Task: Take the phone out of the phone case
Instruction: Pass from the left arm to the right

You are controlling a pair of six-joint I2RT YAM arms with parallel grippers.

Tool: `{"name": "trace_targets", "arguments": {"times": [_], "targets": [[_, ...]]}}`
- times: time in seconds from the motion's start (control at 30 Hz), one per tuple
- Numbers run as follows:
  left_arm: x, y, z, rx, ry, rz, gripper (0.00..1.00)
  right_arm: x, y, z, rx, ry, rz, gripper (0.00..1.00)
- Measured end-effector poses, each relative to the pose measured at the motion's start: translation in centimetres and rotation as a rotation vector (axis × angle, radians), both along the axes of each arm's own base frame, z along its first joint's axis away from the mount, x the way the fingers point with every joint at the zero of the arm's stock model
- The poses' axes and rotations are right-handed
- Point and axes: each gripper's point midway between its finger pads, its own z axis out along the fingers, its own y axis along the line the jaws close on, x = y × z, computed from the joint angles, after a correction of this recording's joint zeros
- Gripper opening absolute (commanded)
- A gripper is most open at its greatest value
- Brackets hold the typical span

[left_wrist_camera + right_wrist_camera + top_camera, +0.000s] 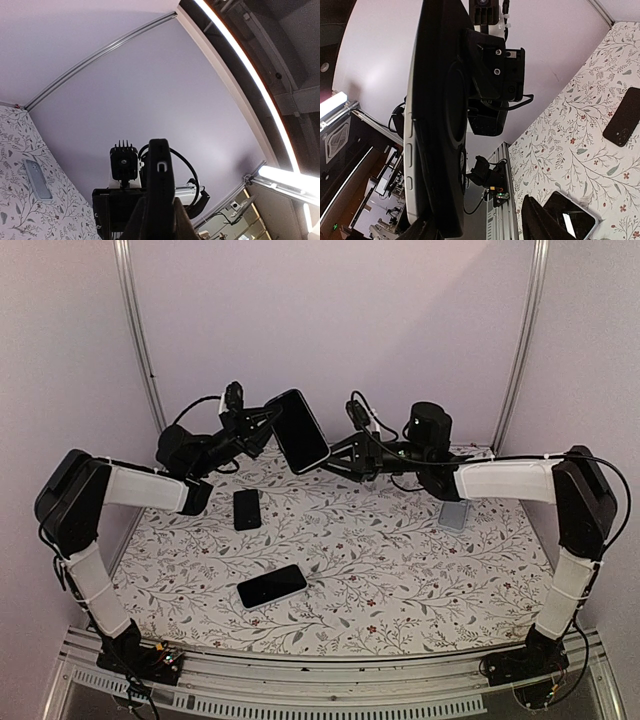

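The phone in its black case (298,430) is held up in the air above the back of the table, tilted, screen toward the top camera. My left gripper (262,425) is shut on its left edge; in the left wrist view the phone (160,180) stands edge-on between the fingers of that gripper (160,222). My right gripper (335,455) is at the phone's lower right corner. In the right wrist view the phone (437,115) shows a white side edge with buttons inside the black case. It lies against my left finger (422,230). The other finger (540,220) stands well apart, so that gripper (480,225) is open.
On the floral tablecloth (380,570) lie a small black phone or case (247,509), a black phone (272,586) near the front, and a grey one (455,515) at the right under my right arm. Purple walls close the back and sides.
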Motion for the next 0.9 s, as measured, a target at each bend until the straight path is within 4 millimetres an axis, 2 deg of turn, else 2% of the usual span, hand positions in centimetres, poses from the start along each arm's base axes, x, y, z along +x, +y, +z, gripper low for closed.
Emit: {"name": "trace_targets", "arguments": {"times": [0.2, 0.33, 0.43, 0.5, 0.57, 0.63, 0.73, 0.9], "targets": [[1.0, 0.4, -2.3, 0.013, 0.059, 0.083, 0.0, 0.8, 0.1, -0.9, 0.009, 0.057, -0.041, 0.22], [1.4, 0.4, -3.1, 0.025, 0.073, 0.111, 0.0, 0.9, 0.0, -0.9, 0.017, 0.067, -0.053, 0.03], [1.6, 0.4, -3.1, 0.029, 0.073, 0.125, 0.0, 1.1, 0.0, -0.9, 0.023, 0.061, -0.064, 0.0], [1.6, 0.4, -3.2, 0.037, 0.072, 0.129, 0.13, 1.1, 0.0, -1.0, 0.021, 0.059, -0.067, 0.0], [1.7, 0.3, -3.4, 0.052, 0.074, 0.134, 0.19, 1.2, -0.1, -1.3, 0.017, 0.058, -0.073, 0.0], [1.8, 0.1, -3.8, 0.077, 0.078, 0.143, 0.35, 1.2, -0.1, -1.6, 0.011, 0.059, -0.079, 0.0], [1.2, -0.9, -4.8, 0.147, 0.093, 0.125, 0.52, 1.5, 0.1, -2.2, -0.011, 0.059, -0.108, 0.0], [0.7, -2.0, -6.6, 0.301, 0.123, 0.139, 0.72, 2.1, 0.1, -3.6, -0.072, 0.048, -0.165, 0.0]]}}
